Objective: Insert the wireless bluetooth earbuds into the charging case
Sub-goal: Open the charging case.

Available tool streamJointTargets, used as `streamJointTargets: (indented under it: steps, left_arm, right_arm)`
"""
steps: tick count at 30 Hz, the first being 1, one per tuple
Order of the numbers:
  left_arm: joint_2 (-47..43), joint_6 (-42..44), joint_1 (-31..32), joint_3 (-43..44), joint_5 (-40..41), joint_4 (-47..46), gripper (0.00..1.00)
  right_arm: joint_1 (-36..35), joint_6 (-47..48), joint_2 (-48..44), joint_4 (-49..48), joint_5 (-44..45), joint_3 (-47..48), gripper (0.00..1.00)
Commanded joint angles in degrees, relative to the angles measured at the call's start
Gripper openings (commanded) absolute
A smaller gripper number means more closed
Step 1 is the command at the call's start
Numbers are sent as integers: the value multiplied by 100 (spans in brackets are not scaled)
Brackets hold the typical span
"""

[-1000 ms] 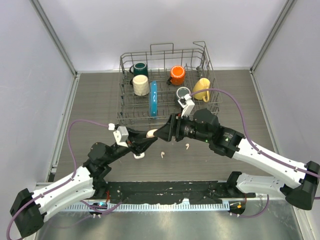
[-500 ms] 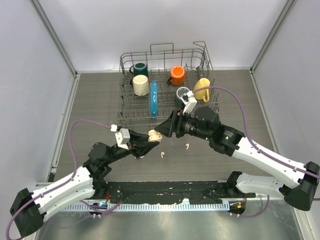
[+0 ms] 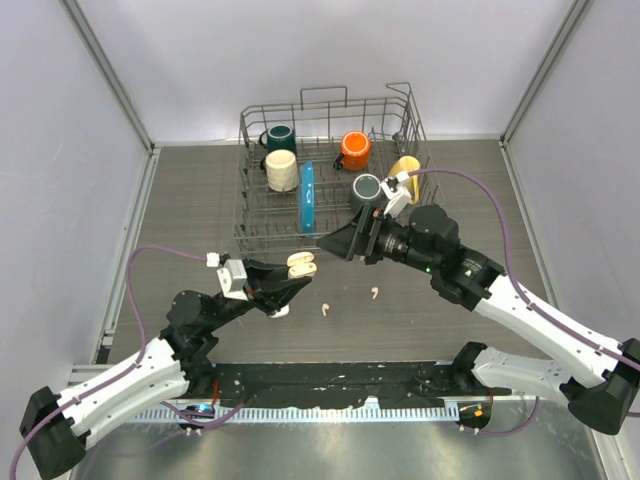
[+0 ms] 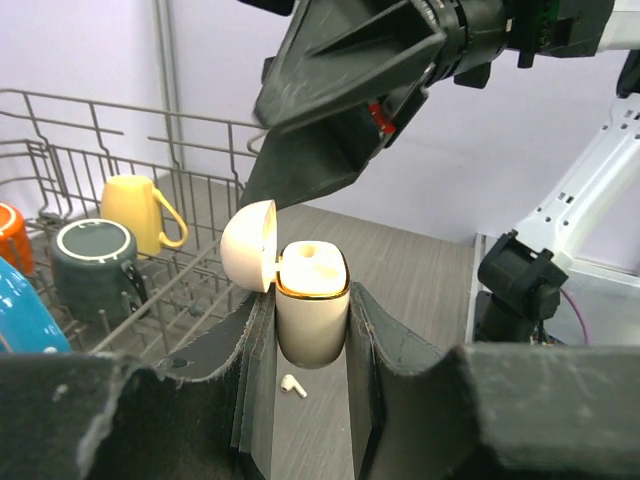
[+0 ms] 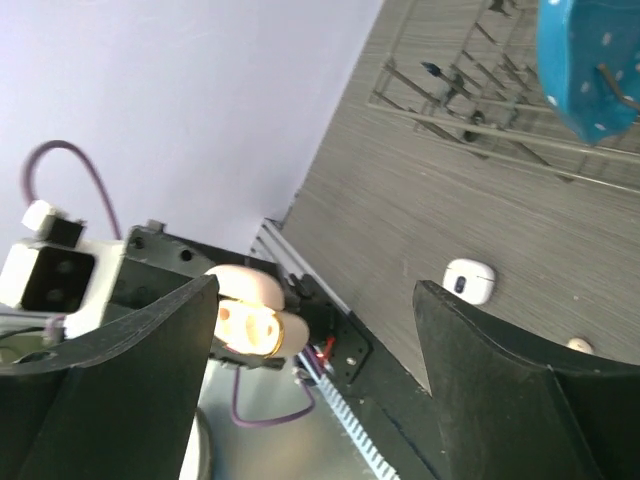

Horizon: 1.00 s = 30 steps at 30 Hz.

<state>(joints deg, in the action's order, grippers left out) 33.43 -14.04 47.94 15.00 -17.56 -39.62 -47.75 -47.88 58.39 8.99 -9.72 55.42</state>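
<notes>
My left gripper (image 3: 292,276) is shut on a cream charging case (image 3: 301,264) and holds it upright above the table with its lid swung open. In the left wrist view the case (image 4: 311,318) stands between my fingers (image 4: 255,380), its sockets showing empty. My right gripper (image 3: 335,243) is open and empty, just right of and beyond the case, apart from it. It sees the case (image 5: 250,325) between its jaws. Two white earbuds (image 3: 325,309) (image 3: 374,293) lie on the table. One earbud (image 4: 292,385) shows below the case.
A wire dish rack (image 3: 250,215) at the back holds a dark green (image 3: 281,137), cream (image 3: 282,171), orange (image 3: 354,150), yellow (image 3: 404,170) and grey-green mug (image 3: 367,188) and a blue item (image 3: 307,197). A second closed white case (image 3: 277,311) lies under my left gripper.
My right gripper has let go of the case lid and drawn back right toward the rack. The lid now stands open. My left gripper has kept the case almost in place.
</notes>
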Motion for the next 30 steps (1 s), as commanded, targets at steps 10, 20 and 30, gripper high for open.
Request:
streamJointTargets:
  steps: [10,20,30]
  left_arm:
    - [76,385,22,81,262,-538,0]
    - [164,446,22,240,253,-600,0]
    - [322,464,22,380,201,-609,0]
  right_arm:
    - [90,-1172,-311,-1278,-1252,-444,85]
    - [90,-1329,102,-1383,-1524,-471,85]
    - [81,-1373,453,-1567,-1762,-470,80]
